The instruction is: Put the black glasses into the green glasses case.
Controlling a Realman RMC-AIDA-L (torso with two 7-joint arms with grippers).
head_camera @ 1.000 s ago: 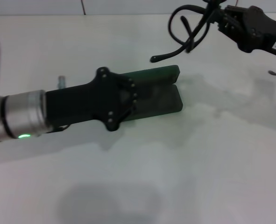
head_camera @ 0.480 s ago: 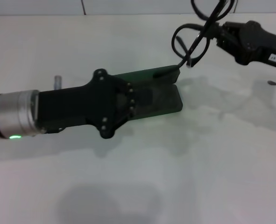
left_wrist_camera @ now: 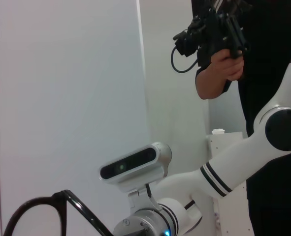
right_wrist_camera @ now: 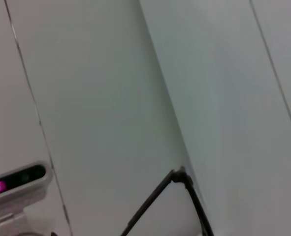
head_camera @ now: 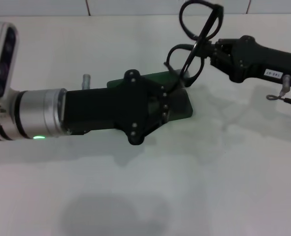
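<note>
**Glasses held above the open case**

Right tool [head_camera: 215,50] clamped on black glasses [head_camera: 197,37], hanging just over green glasses case [head_camera: 182,105] on the counter [head_camera: 224,172]. Light, thin, probably fragile; best gripped at the frame. Left tool [head_camera: 157,105] over the case, fingers hidden.

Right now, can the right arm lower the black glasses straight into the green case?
Probably not cleanly. The right claw holds the black glasses above the green glasses case's far edge, but the left claw and its arm lie over most of the case, leaving only its right end exposed.
</note>
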